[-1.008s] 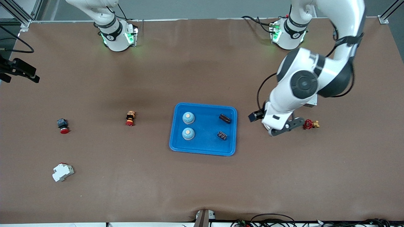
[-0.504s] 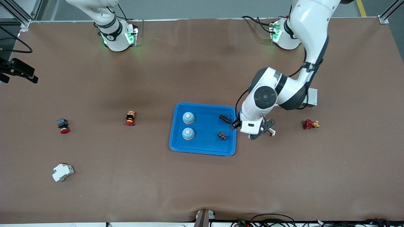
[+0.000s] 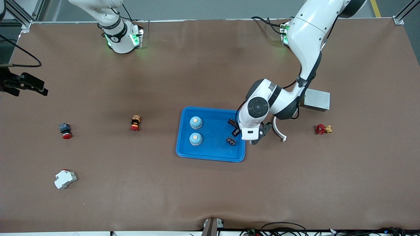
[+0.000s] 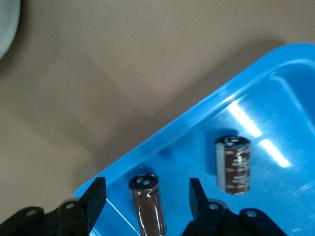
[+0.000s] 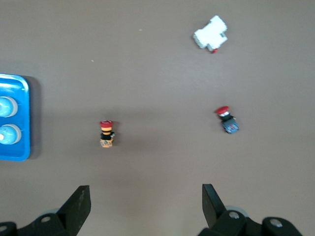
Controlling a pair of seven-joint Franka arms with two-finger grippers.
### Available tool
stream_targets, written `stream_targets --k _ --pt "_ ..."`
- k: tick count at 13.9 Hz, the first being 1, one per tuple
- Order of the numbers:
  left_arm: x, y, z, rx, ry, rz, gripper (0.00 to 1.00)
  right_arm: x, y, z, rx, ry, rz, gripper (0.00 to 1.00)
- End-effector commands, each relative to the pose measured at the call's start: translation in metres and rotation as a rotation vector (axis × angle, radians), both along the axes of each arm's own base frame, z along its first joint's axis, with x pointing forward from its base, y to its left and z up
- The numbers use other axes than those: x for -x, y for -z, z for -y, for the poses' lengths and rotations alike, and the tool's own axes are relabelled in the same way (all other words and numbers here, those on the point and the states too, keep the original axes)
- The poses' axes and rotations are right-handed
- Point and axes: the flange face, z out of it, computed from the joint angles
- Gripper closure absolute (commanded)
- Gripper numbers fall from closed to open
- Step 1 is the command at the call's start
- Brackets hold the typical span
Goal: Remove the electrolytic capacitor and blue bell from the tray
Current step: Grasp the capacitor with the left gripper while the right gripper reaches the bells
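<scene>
The brown-covered table [image 3: 197,196] carries the large bright blue rectangular plastic tray [image 3: 210,154] near its middle. The white left arm has swung in over the tray's corner at its own end of the table; a second ago it was over bare cloth near the small red valve [image 3: 320,129]. The left gripper [image 4: 146,186] now hangs over that corner. Its fingers are released and have begun to narrow, with nothing between the pads yet. I judge this the start of the pick, with nothing removed so far.

The right arm has begun to move. The right gripper [image 5: 145,194] is high over its own end of the table, fingers spread wide and empty.

Both round pale blue bells [image 3: 196,122] [image 3: 196,139] sit in the tray toward the right arm's end, untouched.

The electrolytic capacitor [image 3: 232,122], a small glossy dark brown cylinder, lies in the tray just beside the rim. The front view shows only a sliver of it beside the wrist. The left wrist view shows it lined up between the fingertips, gaps on both sides. That view also shows a second dark cylinder [image 4: 234,164] near it. That is another part, not a reflection in the glossy plastic
</scene>
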Motion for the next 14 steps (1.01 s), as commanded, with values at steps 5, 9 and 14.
stream_targets --k 5,9,14 --pt "0.023 0.013 0.032 -0.031 -0.005 0.000 0.30 -0.037 0.038 -0.123 -0.002 0.043 0.028 0.00" --pt "0.025 0.030 0.032 -0.040 -0.002 -0.008 0.63 -0.049 0.077 -0.193 -0.033 -0.042 0.053 0.00" --pt "0.014 -0.009 0.031 -0.022 -0.038 0.039 1.00 -0.050 0.139 -0.287 -0.025 -0.185 0.054 0.00"
